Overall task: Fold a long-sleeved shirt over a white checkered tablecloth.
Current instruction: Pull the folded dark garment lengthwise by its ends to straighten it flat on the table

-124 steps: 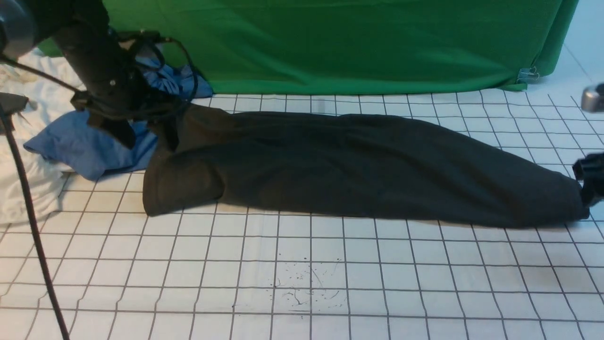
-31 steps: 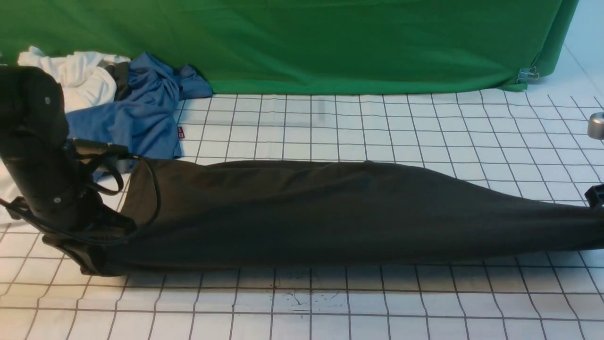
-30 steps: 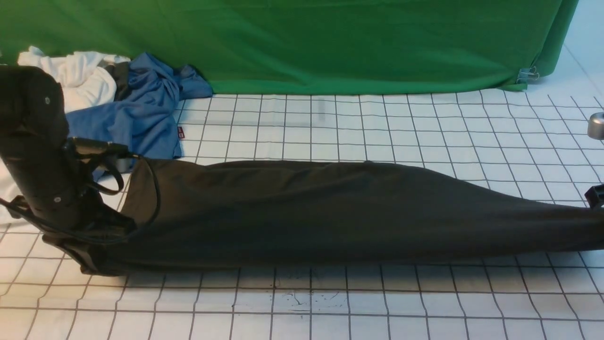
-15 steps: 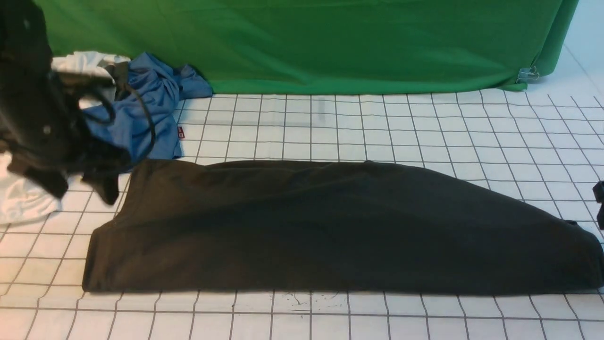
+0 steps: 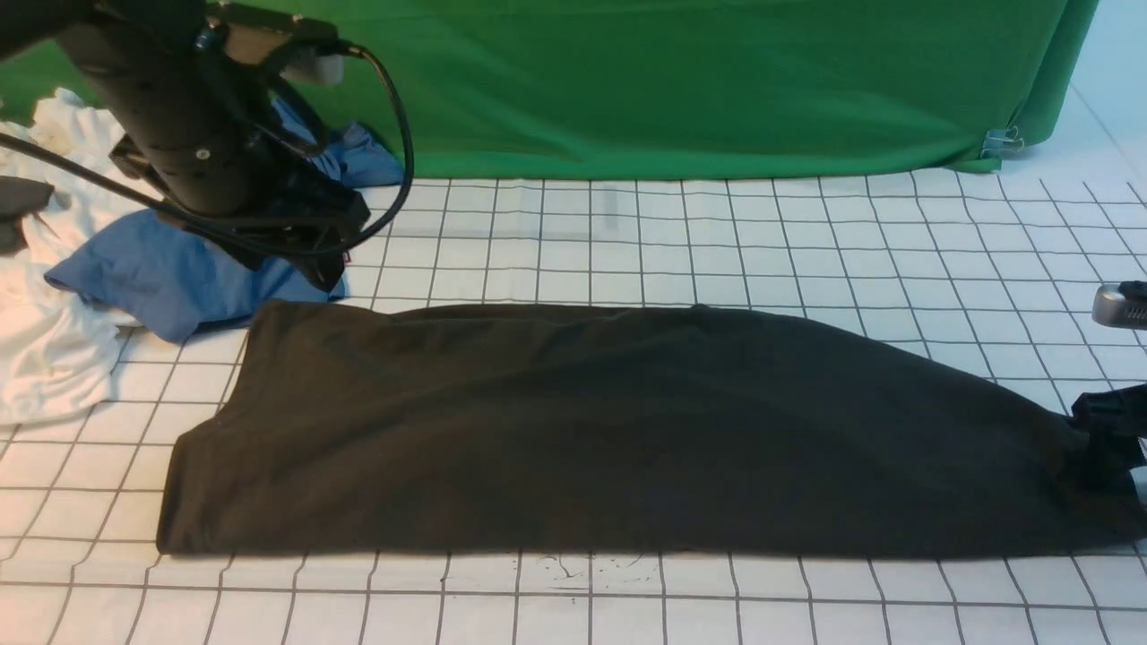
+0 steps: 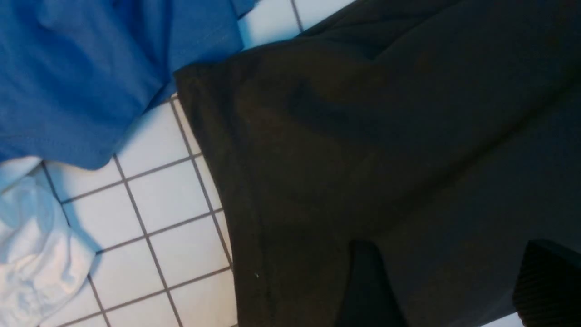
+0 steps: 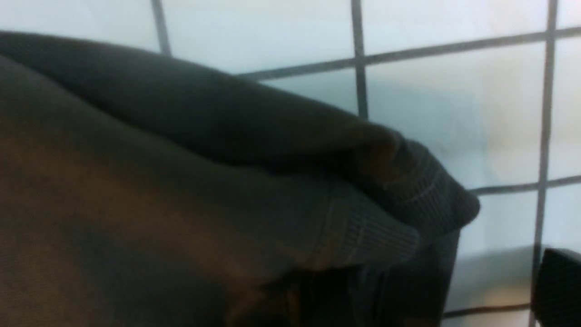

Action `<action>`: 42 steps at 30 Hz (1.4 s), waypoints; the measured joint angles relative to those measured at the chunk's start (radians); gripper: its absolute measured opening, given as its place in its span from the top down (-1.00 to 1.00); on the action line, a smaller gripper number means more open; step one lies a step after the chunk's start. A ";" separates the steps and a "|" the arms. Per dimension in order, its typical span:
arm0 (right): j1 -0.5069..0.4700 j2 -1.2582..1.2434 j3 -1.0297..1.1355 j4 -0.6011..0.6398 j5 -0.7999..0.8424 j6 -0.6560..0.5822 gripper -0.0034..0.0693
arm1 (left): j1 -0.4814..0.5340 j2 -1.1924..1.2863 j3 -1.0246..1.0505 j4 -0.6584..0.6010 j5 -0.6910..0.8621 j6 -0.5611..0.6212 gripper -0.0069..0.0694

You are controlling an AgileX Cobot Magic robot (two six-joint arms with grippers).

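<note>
Front: long-sleeved shirt (image 5: 627, 430) lies as a folded strip, 9-to-3 across the white checkered tablecloth (image 5: 717, 242). Left gripper (image 5: 296, 264) raised at 10 o'clock by the blue garment (image 5: 152, 278); right gripper (image 5: 1107, 443) at 3, at the shirt's end.
Left wrist: jaws spread, empty.
Right wrist: ribbed cuff (image 7: 399, 227) unpinched, jaws released.

Matt blk cloth shirt (image 5: 627, 430), ribbed cuff (image 7: 408, 190).

A green fabric backdrop (image 5: 681, 81) spans the rear.
</note>
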 joint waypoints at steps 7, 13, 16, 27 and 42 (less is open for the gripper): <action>0.042 0.001 -0.002 -0.026 0.005 -0.020 -0.46 | 0.000 0.000 0.000 0.009 -0.005 0.003 0.06; 0.095 0.000 -0.002 -0.056 -0.006 -0.022 -0.44 | 0.000 0.000 0.000 0.011 0.000 0.011 0.13; 0.100 0.000 -0.002 -0.058 -0.010 -0.022 -0.46 | 0.000 0.000 0.000 0.012 0.000 0.011 0.13; 0.112 -0.017 0.002 -0.017 -0.015 -0.050 0.71 | 0.000 0.000 0.000 0.012 0.000 0.015 0.13; 0.041 -0.218 -0.117 -0.195 0.118 -0.030 0.71 | 0.000 0.000 0.000 0.028 0.016 0.030 0.13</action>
